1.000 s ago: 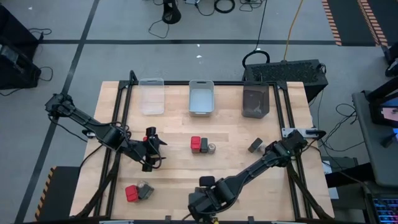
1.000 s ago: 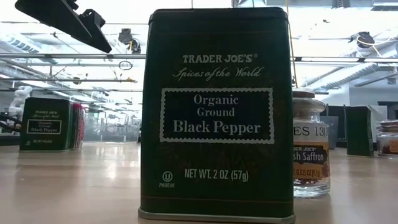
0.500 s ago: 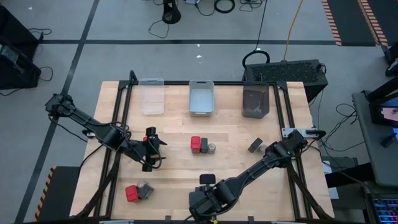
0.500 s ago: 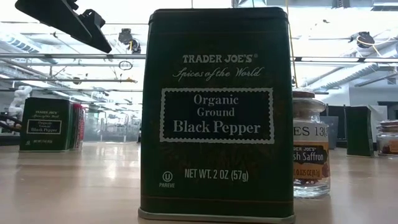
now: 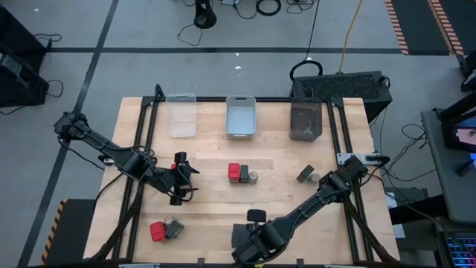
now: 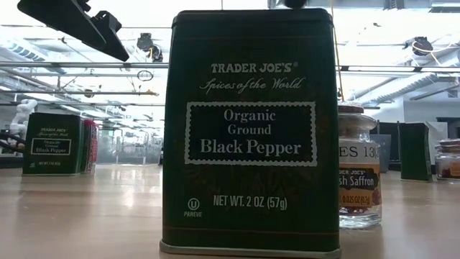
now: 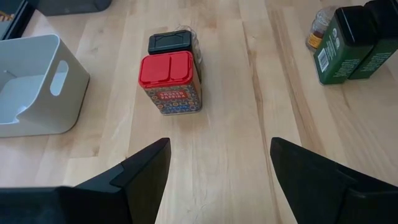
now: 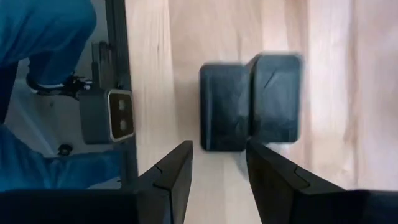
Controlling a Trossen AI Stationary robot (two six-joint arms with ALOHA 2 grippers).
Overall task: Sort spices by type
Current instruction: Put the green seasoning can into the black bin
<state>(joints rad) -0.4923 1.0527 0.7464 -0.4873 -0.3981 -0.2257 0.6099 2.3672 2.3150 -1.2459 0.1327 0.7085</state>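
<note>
Wooden table (image 5: 275, 167): open right pincer (image 8: 217, 165) above dark tins (image 8: 250, 99).

We read on big dark green tin (image 6: 251, 133), low view: "TRADER JOE'S", "Spices of the World", "Organic Ground Black Pepper", "NET WT. 2 OZ (57g)", circled "U" above "PAREVE". Small jar (image 6: 359, 167) just beside it: partial "ES 13", then "…SH Saffron"; weight line too small for us. Far green tin (image 6: 52, 143): we make out "Black Pepper" only. Labels on red-lidded tin (image 7: 170, 83), left wrist view: unreadable to us.
</note>
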